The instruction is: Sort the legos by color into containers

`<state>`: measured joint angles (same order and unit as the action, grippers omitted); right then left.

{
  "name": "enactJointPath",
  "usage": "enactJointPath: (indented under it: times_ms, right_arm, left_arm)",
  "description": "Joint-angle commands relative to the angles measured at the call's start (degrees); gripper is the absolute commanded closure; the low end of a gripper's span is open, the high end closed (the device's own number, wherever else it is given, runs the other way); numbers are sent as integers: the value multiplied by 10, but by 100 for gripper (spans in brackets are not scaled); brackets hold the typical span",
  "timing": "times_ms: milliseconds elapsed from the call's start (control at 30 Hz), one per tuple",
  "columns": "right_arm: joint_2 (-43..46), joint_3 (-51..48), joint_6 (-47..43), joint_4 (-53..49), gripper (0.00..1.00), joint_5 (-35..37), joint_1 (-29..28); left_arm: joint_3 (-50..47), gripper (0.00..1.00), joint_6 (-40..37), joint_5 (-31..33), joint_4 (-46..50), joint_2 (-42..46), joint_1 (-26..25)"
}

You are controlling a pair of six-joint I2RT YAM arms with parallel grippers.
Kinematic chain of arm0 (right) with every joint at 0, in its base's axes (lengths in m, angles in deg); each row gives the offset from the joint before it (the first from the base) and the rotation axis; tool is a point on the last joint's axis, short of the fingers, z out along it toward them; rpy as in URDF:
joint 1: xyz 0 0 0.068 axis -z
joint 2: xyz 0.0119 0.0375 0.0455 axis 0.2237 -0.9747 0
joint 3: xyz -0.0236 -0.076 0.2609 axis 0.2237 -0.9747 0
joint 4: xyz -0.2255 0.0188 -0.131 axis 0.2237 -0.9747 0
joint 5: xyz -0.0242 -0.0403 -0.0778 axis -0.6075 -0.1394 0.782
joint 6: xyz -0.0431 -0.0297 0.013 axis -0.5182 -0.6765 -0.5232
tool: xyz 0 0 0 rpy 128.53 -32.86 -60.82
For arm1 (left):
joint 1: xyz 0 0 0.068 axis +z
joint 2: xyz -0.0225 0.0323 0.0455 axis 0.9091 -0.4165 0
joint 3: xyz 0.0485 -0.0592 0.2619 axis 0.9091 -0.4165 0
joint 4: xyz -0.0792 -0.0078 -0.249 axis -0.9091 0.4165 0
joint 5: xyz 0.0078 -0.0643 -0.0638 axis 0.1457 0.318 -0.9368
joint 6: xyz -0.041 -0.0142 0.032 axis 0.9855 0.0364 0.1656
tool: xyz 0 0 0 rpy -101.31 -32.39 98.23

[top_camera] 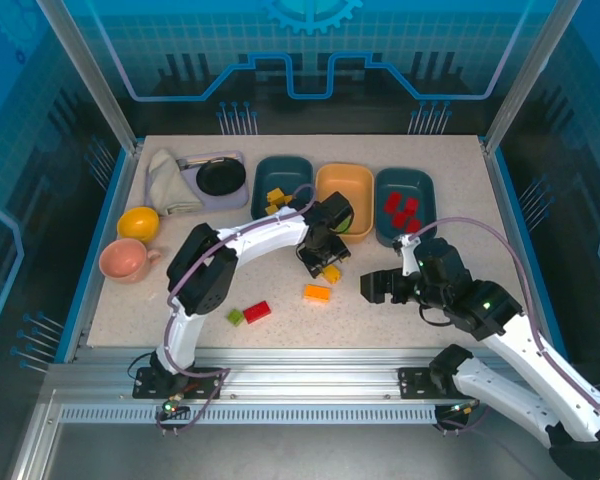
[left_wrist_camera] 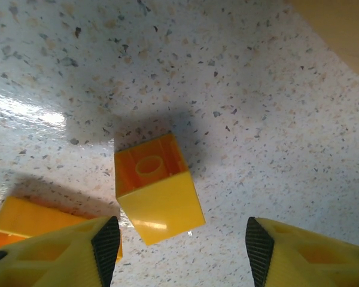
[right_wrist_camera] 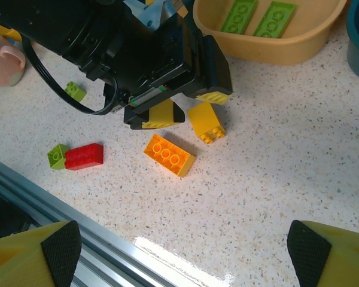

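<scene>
Both open, only the right wide: right end effector (right_wrist_camera: 182, 251) hovering, left end effector (left_wrist_camera: 182, 248) over a tilted yellow brick (left_wrist_camera: 158, 191) on the table (left_wrist_camera: 257, 89). Closing off-centre could squirt it sideways into the orange brick (right_wrist_camera: 169, 154). Beyond, a teal tray (top_camera: 280, 172) holds yellows (top_camera: 273, 197).

Top view: bright, even overhead light on speckled white tabletop (top_camera: 130, 310); blue transparent enclosure walls (top_camera: 40, 150) dim. Left wrist: white glare patch at left, dark soft shadow behind small yellow square plastic brick (left_wrist_camera: 158, 200), left gripper (left_wrist_camera: 182, 248) fingertips (left_wrist_camera: 60, 254) blurred. Right wrist: glare streak near bottom edge, right gripper (right_wrist_camera: 182, 254) fingertips (right_wrist_camera: 24, 257) out of focus, centre sharp.
</scene>
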<state>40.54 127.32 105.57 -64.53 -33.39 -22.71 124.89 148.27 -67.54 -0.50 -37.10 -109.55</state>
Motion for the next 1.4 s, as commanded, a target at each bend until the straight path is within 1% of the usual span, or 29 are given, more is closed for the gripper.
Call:
enactJointPath:
  times_ms: [0,133,333,400,500,600,767,867,967,1067,1100,1133,1200,1233,1333,1367]
  right_arm:
    - [5,-7,10,-16,8,2,-7]
    - [5,-7,9,-20,8,5,-8]
    - [4,-11,13,-22,9,8,-7]
    - [3,-10,14,-22,9,7,-7]
    - [3,-9,15,-21,10,7,-7]
    - [3,-4,14,-20,10,7,-7]
    - [-6,20,4,-17,11,5,-7]
    - [-22,39,-4,-2,11,-4,-7]
    - [-49,72,-9,24,11,-19,-7]
    - [-91,97,-11,43,11,-35,-7]
    - [-103,103,-10,47,11,-36,-6]
    - [-111,105,-10,51,11,-34,-5]
    - [-120,106,-8,48,10,-23,-5]
    - [-120,103,-8,46,10,-19,-4]
    - [-108,92,-1,36,9,-8,-2]
    - [-101,88,3,36,9,-7,-1]
  left_arm:
    - [20,41,22,13,39,-18,-14]
    - [24,42,28,26,51,-23,-21]
    - [25,51,29,33,47,-38,-23]
    - [24,56,28,35,41,-43,-23]
    - [27,69,25,44,40,-44,-23]
    - [34,74,12,61,43,-31,-23]
    - [56,75,-23,108,81,20,-20]
    - [59,76,-51,133,102,61,-3]
    - [59,76,-85,147,117,98,29]
    - [58,76,-124,140,111,115,72]
    - [57,75,-139,128,100,117,86]
    - [60,71,-153,106,90,113,96]
    - [76,64,-162,78,100,99,99]
    - [79,61,-160,65,102,93,93]
    - [58,41,-135,33,82,79,53]
    - [56,37,-127,28,80,70,41]
